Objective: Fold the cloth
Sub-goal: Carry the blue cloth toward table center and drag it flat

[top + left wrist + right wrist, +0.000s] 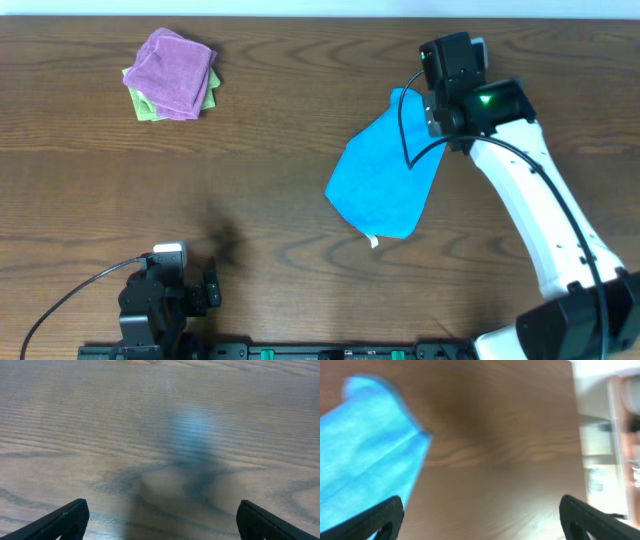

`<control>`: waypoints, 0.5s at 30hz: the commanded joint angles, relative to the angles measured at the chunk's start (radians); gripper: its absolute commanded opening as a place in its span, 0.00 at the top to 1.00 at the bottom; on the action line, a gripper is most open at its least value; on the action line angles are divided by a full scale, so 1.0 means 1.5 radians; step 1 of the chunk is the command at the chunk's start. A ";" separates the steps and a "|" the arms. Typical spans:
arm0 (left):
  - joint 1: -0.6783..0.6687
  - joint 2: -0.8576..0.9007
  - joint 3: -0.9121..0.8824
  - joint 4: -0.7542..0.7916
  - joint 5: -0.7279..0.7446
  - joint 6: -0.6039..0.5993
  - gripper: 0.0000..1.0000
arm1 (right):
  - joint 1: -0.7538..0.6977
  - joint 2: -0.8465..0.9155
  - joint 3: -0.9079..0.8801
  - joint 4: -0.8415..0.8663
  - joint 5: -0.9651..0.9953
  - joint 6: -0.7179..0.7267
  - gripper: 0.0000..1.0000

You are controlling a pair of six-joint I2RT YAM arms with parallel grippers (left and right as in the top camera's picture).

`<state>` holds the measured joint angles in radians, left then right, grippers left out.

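Observation:
The sky-blue cloth (384,172) lies folded on the wooden table, right of centre, with its small white tag (374,241) at its near corner. In the right wrist view the cloth (365,450) fills the left side, blurred. My right gripper (480,520) is open and empty, with bare table between its fingers. From overhead the right arm's wrist (455,80) hangs over the cloth's far right corner. My left gripper (160,520) is open and empty over bare wood. From overhead the left arm (165,295) sits at the table's near left edge, far from the cloth.
A purple cloth (175,70) lies on a light green cloth (142,106) at the far left of the table. The table's far right edge (576,420) shows in the right wrist view, with blurred objects beyond it.

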<state>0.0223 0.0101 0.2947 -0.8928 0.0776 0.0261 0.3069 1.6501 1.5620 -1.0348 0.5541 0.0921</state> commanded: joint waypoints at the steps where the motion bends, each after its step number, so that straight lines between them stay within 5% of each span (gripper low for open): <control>1: -0.003 -0.004 -0.009 -0.037 -0.010 0.003 0.05 | 0.005 -0.018 0.004 -0.025 -0.298 -0.061 0.01; 5: -0.003 -0.004 -0.009 -0.037 -0.010 0.003 0.05 | 0.016 -0.018 -0.026 -0.050 -0.508 -0.143 0.01; 15: -0.003 -0.004 -0.009 -0.037 -0.010 0.003 0.05 | 0.103 -0.003 -0.147 0.060 -0.521 -0.183 0.07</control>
<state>0.0223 0.0101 0.2947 -0.8928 0.0776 0.0261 0.4187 1.6379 1.3636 -0.9783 -0.1749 -0.1474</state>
